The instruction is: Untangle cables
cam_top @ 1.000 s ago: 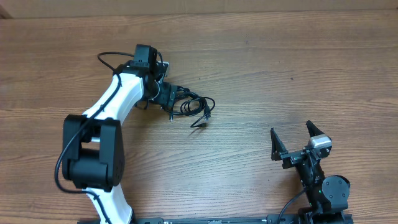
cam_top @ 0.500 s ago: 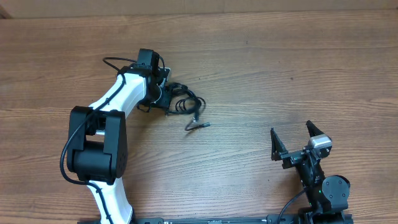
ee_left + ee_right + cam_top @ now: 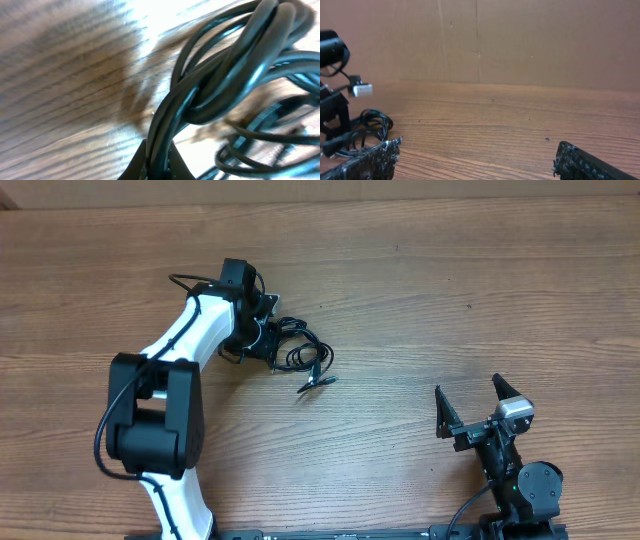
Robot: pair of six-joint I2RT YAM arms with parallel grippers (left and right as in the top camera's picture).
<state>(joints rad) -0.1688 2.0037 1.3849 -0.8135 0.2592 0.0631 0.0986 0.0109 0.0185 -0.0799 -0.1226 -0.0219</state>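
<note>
The cables [image 3: 300, 350] are a small tangle of thin black cords on the wooden table, left of centre, with a plug end [image 3: 318, 382] trailing toward the front. My left gripper [image 3: 264, 340] is at the tangle's left side and is shut on it. The left wrist view shows twisted black strands [image 3: 225, 65] running down between the two dark fingertips [image 3: 136, 166], pinched tight. Loose loops [image 3: 260, 145] lie to the right. My right gripper [image 3: 478, 406] stands open near the front right, far from the cables, with nothing between its fingers [image 3: 370, 160]. The cables [image 3: 370, 125] show at far left there.
The white left arm [image 3: 170, 380] reaches from the front edge up to the tangle. Its own thicker black wire [image 3: 185, 280] loops behind the wrist. A brown cardboard wall [image 3: 520, 40] stands behind the table. Bare wood table [image 3: 420, 310] lies between the two grippers.
My left gripper has shut on the cables. The tangle has bunched up and shifted slightly left toward it. The right arm has not moved.
</note>
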